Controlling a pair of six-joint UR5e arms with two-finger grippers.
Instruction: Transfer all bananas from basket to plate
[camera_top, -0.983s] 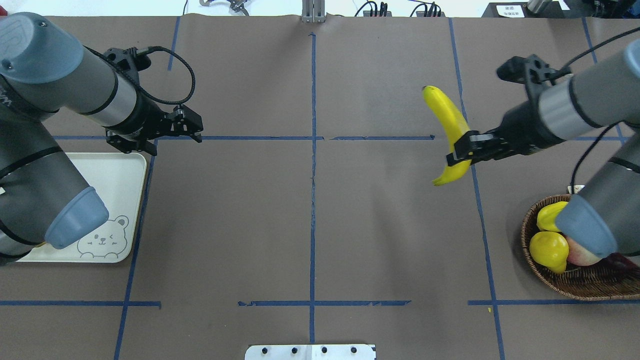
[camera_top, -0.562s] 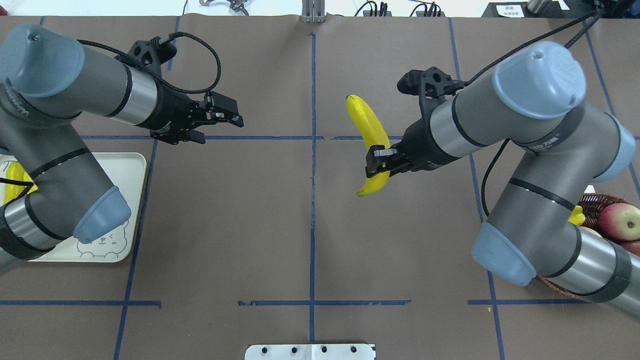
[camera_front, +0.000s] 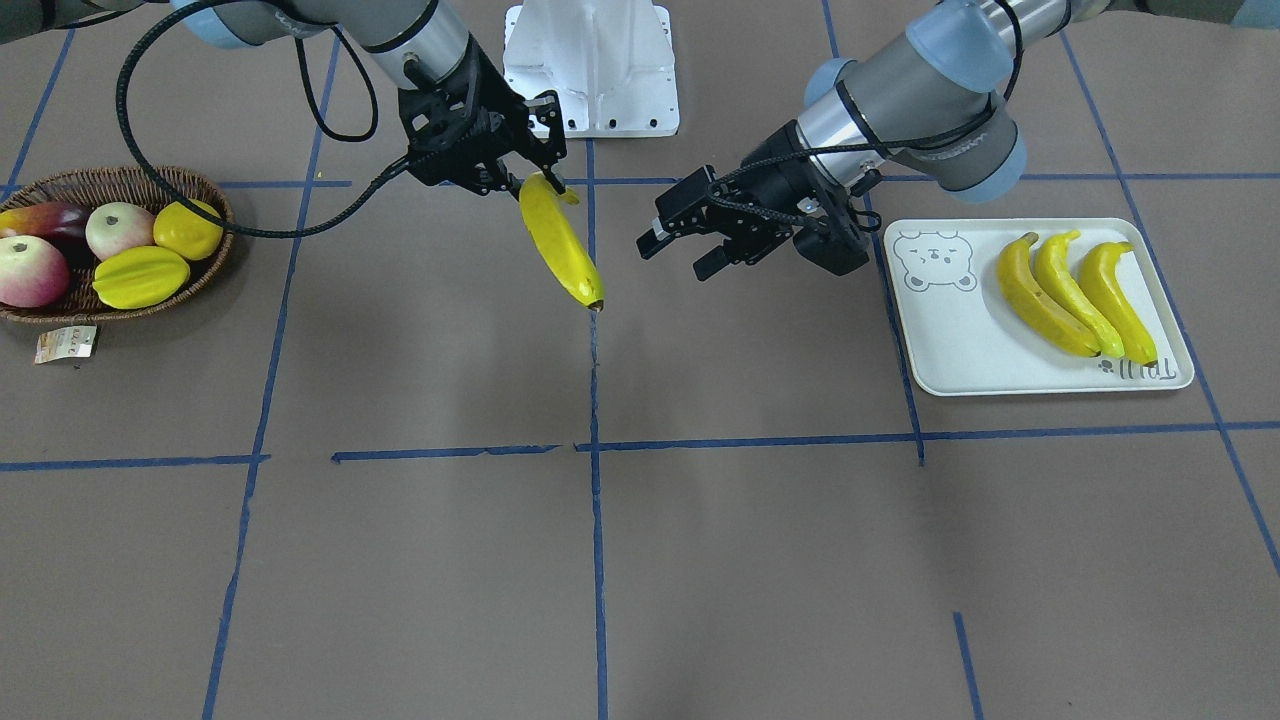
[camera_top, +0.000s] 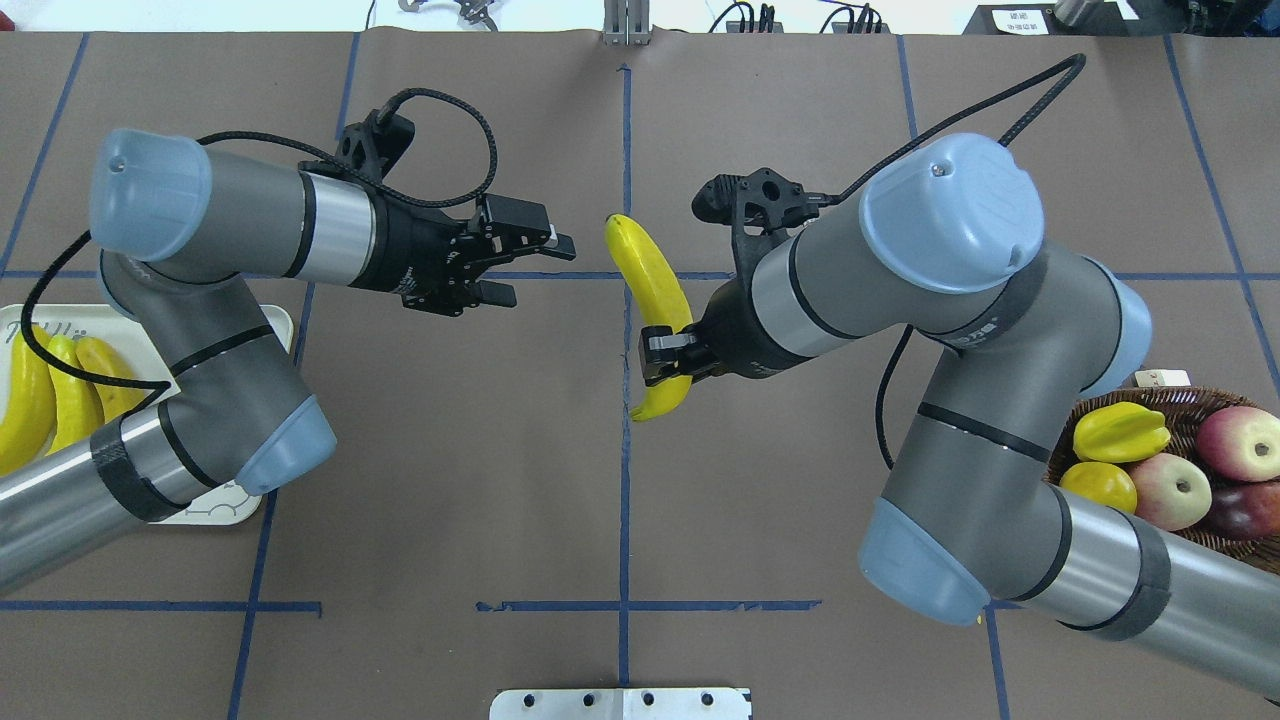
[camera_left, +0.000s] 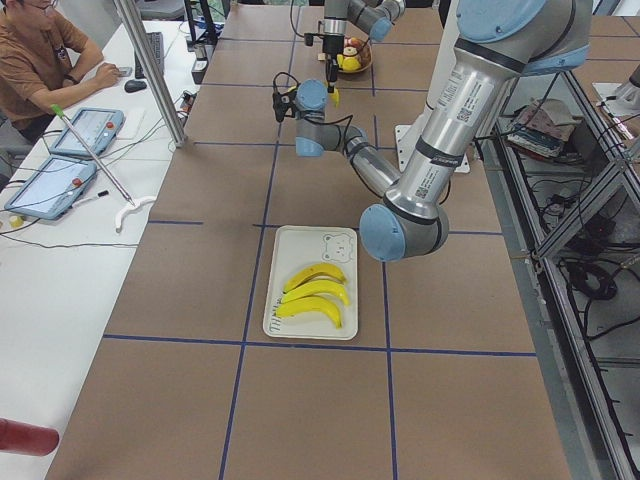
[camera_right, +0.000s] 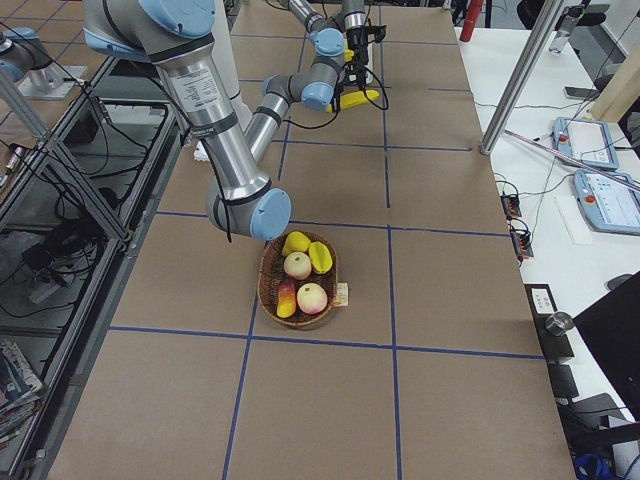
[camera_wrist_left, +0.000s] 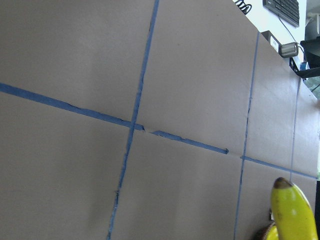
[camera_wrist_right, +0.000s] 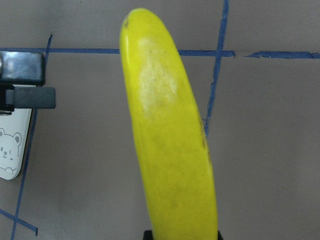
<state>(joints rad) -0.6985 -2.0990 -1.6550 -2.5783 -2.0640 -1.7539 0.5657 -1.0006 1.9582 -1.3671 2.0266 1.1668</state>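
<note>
Over the brown counter, well apart from the bear plate where three bananas are laid and the wicker basket, a fourth banana is pinched near one end by the right tool, faced by the spread left tool.

The plate lies at the tabletop's left end with three bananas side by side on it; the basket sits at the right end, other fruit in it. Between them, above the middle, a fourth banana is in the right jaws, the left jaws near on its left.
</note>
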